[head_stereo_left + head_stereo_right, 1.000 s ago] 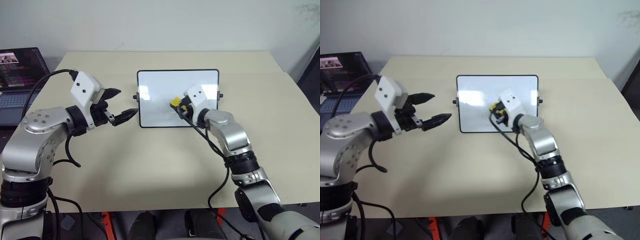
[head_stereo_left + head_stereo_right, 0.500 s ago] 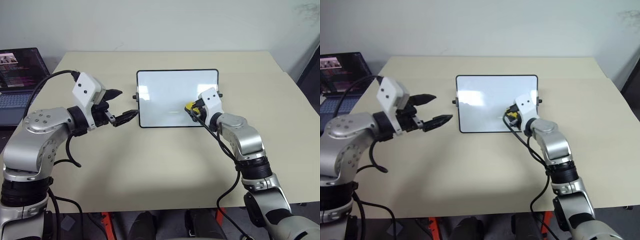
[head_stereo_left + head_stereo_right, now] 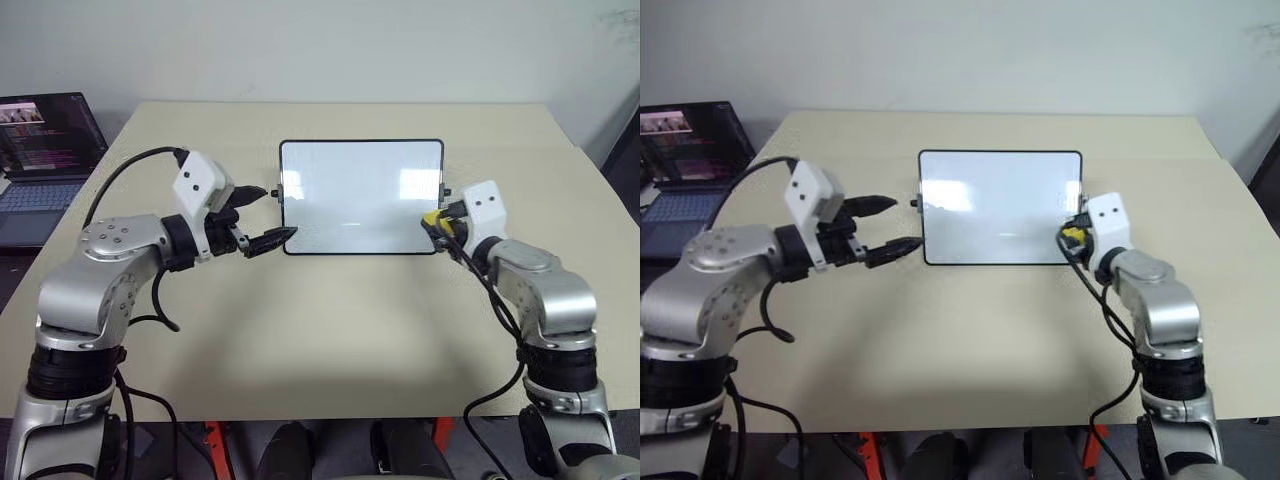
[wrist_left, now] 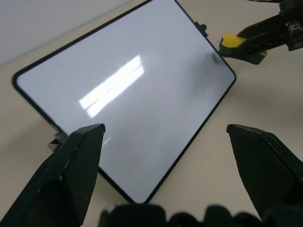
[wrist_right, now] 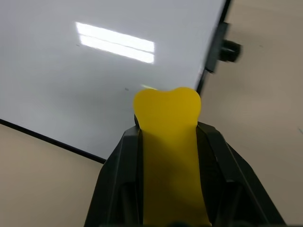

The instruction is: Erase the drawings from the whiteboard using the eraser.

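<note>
Frame centre: the whiteboard looks wiped, perhaps faint smudges. The right claw pinches the eraser at its right edge; the left claw gapes wide by its left edge.

The right gripper, clamped on the eraser, moves right from the middle of the whiteboard to its right edge. The left gripper edges closer to the board's left side.
</note>
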Robot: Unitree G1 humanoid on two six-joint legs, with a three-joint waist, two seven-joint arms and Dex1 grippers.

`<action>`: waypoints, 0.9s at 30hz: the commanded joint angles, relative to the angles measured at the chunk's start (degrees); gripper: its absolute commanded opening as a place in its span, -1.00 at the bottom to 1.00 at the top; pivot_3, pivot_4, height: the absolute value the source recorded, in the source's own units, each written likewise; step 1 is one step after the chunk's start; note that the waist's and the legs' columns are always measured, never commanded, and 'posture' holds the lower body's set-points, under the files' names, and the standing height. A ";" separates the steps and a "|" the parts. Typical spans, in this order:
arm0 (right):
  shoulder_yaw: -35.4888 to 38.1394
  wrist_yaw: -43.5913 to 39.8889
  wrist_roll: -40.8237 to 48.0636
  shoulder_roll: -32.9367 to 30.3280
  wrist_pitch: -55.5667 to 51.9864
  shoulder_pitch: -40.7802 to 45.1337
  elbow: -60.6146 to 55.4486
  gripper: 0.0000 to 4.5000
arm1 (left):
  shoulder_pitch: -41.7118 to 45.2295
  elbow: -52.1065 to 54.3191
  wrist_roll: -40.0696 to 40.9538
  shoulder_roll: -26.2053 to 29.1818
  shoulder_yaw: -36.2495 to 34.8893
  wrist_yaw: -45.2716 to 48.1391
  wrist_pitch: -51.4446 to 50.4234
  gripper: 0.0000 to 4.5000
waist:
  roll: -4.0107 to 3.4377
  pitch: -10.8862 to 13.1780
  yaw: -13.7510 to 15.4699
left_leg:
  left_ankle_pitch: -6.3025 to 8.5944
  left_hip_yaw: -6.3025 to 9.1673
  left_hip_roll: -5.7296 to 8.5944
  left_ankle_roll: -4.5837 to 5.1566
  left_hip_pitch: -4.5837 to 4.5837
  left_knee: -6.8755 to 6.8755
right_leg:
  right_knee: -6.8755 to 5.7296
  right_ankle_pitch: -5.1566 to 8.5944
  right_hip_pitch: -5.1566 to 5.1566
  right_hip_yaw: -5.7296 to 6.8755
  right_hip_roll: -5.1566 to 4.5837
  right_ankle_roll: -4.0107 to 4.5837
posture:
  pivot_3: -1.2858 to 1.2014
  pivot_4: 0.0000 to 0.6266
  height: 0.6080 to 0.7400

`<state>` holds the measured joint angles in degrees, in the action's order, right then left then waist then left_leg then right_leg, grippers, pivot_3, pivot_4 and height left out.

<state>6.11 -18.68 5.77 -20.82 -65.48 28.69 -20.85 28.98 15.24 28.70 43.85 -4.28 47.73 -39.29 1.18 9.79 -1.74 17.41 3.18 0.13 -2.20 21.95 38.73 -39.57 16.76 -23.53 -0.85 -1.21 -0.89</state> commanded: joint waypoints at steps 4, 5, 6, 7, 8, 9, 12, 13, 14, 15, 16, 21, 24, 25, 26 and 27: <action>4.88 2.92 0.28 -1.62 -3.93 -3.96 -6.80 -0.46 | 1.60 2.02 4.26 -1.40 1.48 4.41 -1.70 1.00 | 0.00 0.00 -0.08 | 0.00 -0.01 0.00 0.00 -0.01 0.00 | 0.02 0.00 0.01 0.00 0.00 -0.01 | 0.03 -0.52 1.00; 5.26 3.51 0.19 -1.46 -4.35 -4.40 -7.28 -0.46 | 2.01 1.74 4.77 -1.54 1.71 5.08 -1.96 1.00 | 0.00 0.00 -0.09 | 0.00 -0.01 0.00 0.00 -0.01 0.00 | 0.01 0.00 0.01 -0.01 0.01 -0.01 | 0.03 -0.52 1.00; 5.63 4.05 0.17 -1.27 -4.79 -4.78 -7.71 -0.46 | 2.42 1.37 5.27 -1.53 1.92 5.90 -2.25 1.00 | 0.00 0.00 -0.10 | 0.00 -0.02 0.00 0.00 -0.01 0.00 | -0.01 0.00 0.01 -0.02 0.01 -0.01 | 0.03 -0.52 1.00; 6.16 4.60 0.22 -0.92 -5.39 -5.08 -8.08 -0.46 | 2.77 1.18 6.10 -1.36 2.06 7.04 -2.75 1.00 | 0.00 0.00 -0.12 | 0.00 -0.02 0.00 0.00 -0.01 0.00 | -0.01 0.00 0.02 -0.01 0.02 -0.01 | 0.03 -0.52 1.00; 6.51 5.00 0.30 -0.78 -5.76 -5.38 -8.32 -0.46 | 2.99 1.14 6.81 -1.09 2.16 7.98 -3.28 1.00 | 0.00 0.00 -0.12 | 0.00 -0.03 0.00 0.01 -0.03 0.01 | -0.05 0.00 0.01 -0.03 0.02 -0.01 | 0.03 -0.52 1.00; 6.76 5.27 0.33 -0.82 -5.85 -5.83 -8.46 -0.46 | 3.27 0.95 7.32 -1.07 2.16 8.62 -3.51 1.00 | 0.00 0.00 -0.11 | -0.01 -0.02 0.00 0.01 -0.04 0.01 | -0.06 0.00 0.01 -0.02 0.02 -0.01 | 0.03 -0.52 1.00; 7.79 6.03 0.43 -0.62 -6.20 -7.04 -8.69 -0.46 | 4.10 0.16 8.55 -1.28 1.79 9.69 -4.14 1.00 | 0.00 0.00 -0.06 | -0.01 0.00 0.01 0.02 -0.05 0.01 | -0.08 0.01 0.04 0.00 0.03 -0.01 | 0.03 -0.52 1.00; 7.98 6.13 0.47 -0.69 -6.10 -7.35 -8.61 -0.46 | 4.38 -0.04 8.84 -1.22 1.73 10.08 -4.33 1.00 | 0.00 0.00 -0.06 | -0.01 0.00 0.02 0.02 -0.06 0.01 | -0.08 0.01 0.05 0.00 0.03 -0.01 | 0.03 -0.52 1.00; 8.33 6.26 0.58 -0.61 -6.18 -7.69 -8.49 -0.46 | 4.63 -0.17 9.24 -1.14 1.61 10.60 -4.46 1.00 | 0.00 0.00 -0.09 | -0.01 -0.02 0.03 0.02 -0.07 0.02 | -0.08 0.01 0.05 -0.02 0.03 -0.01 | 0.03 -0.52 1.00; 8.56 6.34 0.66 -0.65 -6.10 -8.10 -8.34 -0.46 | 4.81 -0.18 9.88 -1.00 1.42 11.21 -4.78 1.00 | 0.00 0.00 -0.10 | -0.01 -0.03 0.03 0.02 -0.07 0.01 | -0.07 0.01 0.05 -0.03 0.03 -0.01 | 0.03 -0.52 1.00; 8.81 6.43 0.79 -0.60 -6.19 -8.41 -8.17 -0.46 | 4.91 -0.14 10.30 -0.79 1.35 11.78 -4.97 1.00 | 0.00 0.00 -0.10 | -0.02 -0.03 0.03 0.02 -0.07 0.01 | -0.07 0.01 0.05 -0.03 0.03 -0.01 | 0.03 -0.52 1.00; 10.19 7.03 1.55 0.58 -7.01 -9.26 -7.00 -0.46 | 4.76 0.21 11.31 0.67 1.13 13.66 -5.70 1.00 | 0.00 0.00 -0.15 | -0.02 -0.03 0.02 0.03 -0.07 0.01 | -0.07 0.01 0.05 -0.03 0.04 -0.01 | 0.03 -0.52 1.00; 10.76 7.40 1.98 1.38 -7.60 -8.79 -6.01 -0.46 | 4.51 0.29 11.12 1.56 1.11 14.18 -5.57 1.00 | 0.00 0.00 -0.13 | -0.02 -0.03 0.02 0.03 -0.10 0.02 | -0.11 0.01 0.05 -0.03 0.04 -0.01 | 0.03 -0.52 1.00; 10.43 7.24 2.10 1.13 -7.32 -8.70 -5.74 -0.46 | 4.47 0.37 11.28 1.62 1.04 14.17 -5.73 1.00 | 0.00 0.00 -0.12 | -0.03 -0.02 0.02 0.04 -0.10 0.02 | -0.11 0.01 0.06 -0.02 0.04 -0.01 | 0.03 -0.52 1.00; 9.92 7.11 2.31 1.16 -7.36 -8.89 -5.60 -0.46 | 4.08 0.69 11.13 1.91 1.12 14.32 -5.64 1.00 | 0.00 0.00 -0.12 | -0.03 -0.02 0.03 0.04 -0.10 0.02 | -0.11 0.01 0.06 -0.02 0.04 -0.01 | 0.03 -0.52 1.00; 9.32 7.11 2.40 1.11 -7.08 -9.30 -5.48 -0.46 | 3.74 0.90 10.79 2.10 1.25 14.34 -5.29 1.00 | 0.00 0.00 -0.13 | -0.03 -0.03 0.04 0.04 -0.10 0.02 | -0.11 0.01 0.06 -0.03 0.04 -0.01 | 0.03 -0.52 1.00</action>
<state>15.07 -11.66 7.88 -19.45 -73.08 19.14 -25.47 32.71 14.72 39.20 45.17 -1.70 61.78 -45.51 1.18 9.79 -1.87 17.38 3.15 0.17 -2.16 21.85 38.75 -39.68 16.77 -23.48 -0.88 -1.16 -0.91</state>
